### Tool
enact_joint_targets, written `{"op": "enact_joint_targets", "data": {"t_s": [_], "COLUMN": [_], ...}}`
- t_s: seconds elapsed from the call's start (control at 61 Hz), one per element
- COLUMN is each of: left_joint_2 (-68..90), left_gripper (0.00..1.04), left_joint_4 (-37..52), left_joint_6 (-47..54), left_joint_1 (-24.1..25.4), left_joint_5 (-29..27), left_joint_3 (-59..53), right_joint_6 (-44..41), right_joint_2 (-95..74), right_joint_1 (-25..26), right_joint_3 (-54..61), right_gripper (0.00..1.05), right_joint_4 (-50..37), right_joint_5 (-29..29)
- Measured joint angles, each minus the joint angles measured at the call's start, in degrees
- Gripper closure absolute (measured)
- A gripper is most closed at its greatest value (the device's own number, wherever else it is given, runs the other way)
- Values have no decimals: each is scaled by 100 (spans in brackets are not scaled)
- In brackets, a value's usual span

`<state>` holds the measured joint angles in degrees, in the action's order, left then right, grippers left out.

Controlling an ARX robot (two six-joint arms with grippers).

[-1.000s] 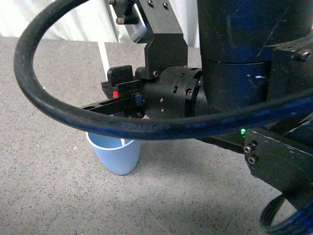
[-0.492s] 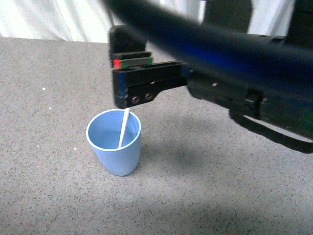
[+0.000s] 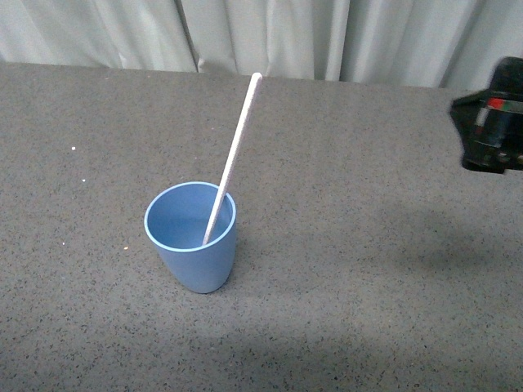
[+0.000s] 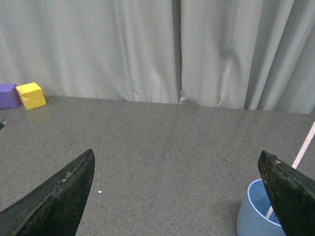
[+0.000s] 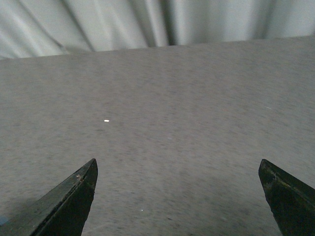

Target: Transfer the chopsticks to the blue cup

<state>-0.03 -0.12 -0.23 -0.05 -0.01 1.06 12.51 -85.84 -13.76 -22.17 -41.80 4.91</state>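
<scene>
The blue cup (image 3: 192,237) stands upright on the grey table. The pale chopstick (image 3: 234,155) stands in it, leaning on the rim with its top tilted to the right and away. The right gripper (image 3: 493,126) shows only as a black part at the right edge, well away from the cup; in its wrist view (image 5: 177,196) the jaws are wide open over bare table. The left gripper (image 4: 177,191) is open and empty; the cup (image 4: 256,214) and the chopstick (image 4: 302,150) sit beside one finger (image 4: 290,196).
A yellow block (image 4: 31,95) and a purple block (image 4: 8,95) lie by the curtain at the table's far edge in the left wrist view. A pale curtain (image 3: 270,37) hangs behind the table.
The right arm, which was over the cup and covered most of the front view, has pulled away to the right edge. The chopstick now stands free in the cup.
</scene>
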Motion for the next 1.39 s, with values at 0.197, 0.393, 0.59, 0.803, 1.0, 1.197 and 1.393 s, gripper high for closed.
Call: {"op": "enact_joint_targets", "data": {"t_s": [0.197,0.393,0.59,0.803,1.0,1.197,1.393], "left_joint_2": [0,4,4,4,4,4,4], "left_gripper": [7,7,7,7,7,7,7], "left_joint_4": [0,0,0,0,0,0,0], "left_joint_6": [0,0,0,0,0,0,-2], "left_joint_1": [0,0,0,0,0,0,0], "left_joint_5": [0,2,0,0,0,0,0], "left_joint_3": [0,0,0,0,0,0,0], "right_joint_6": [-173,-1091,-1213,-1235,-1235,-1235,-1235], "right_joint_2": [682,1390,2621,3711,4642,5624,6269], "right_joint_1": [837,1346,1362,1366,1366,1366,1366], "right_joint_3": [468,1405,1823,2050,2162,2190,2192], "right_gripper": [9,47,90,104,104,104,104], "right_joint_4": [293,-1987,-1261,-435,367,1248,1862], "right_joint_5": [560,-483,-479,-481,-481,-483,-483]}}
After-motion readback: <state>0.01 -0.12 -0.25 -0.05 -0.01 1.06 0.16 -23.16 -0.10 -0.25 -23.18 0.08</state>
